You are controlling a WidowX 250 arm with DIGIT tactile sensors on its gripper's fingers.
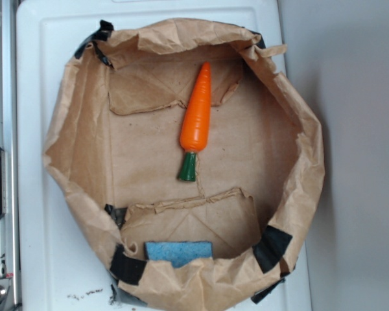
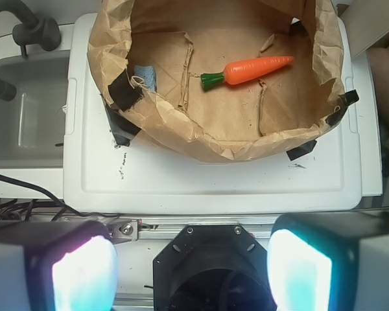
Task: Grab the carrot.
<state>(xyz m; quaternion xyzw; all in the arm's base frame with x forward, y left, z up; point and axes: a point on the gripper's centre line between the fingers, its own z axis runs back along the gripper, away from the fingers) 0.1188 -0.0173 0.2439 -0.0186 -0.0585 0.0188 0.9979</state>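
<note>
I am looking down into a brown paper bag (image 1: 71, 136) with its walls rolled down into a low ring, sitting on a white worktop (image 1: 39, 58). The carrot (image 1: 197, 116) lies flat near the middle of the bag's floor, pointed tip toward the far wall in the overhead view, dark green stem end toward the near side. Nothing touches it; a blue sponge (image 1: 179, 251) sits well apart, tucked against the near wall. In the wrist view my gripper (image 2: 191, 265) hangs outside the bag, well back from the carrot, its two pale pads spread wide with nothing between them. The carrot looks like glossy hard plastic, so I judge it light, stiff and rather slippery, unlikely to be damaged by a firm squeeze. Its taper could let it squirt out if pinched near the tip. I would take hold across the thick orange part just above the stem, with the jaws set crosswise to its length, clear of the crumpled paper flaps beside it.
</note>
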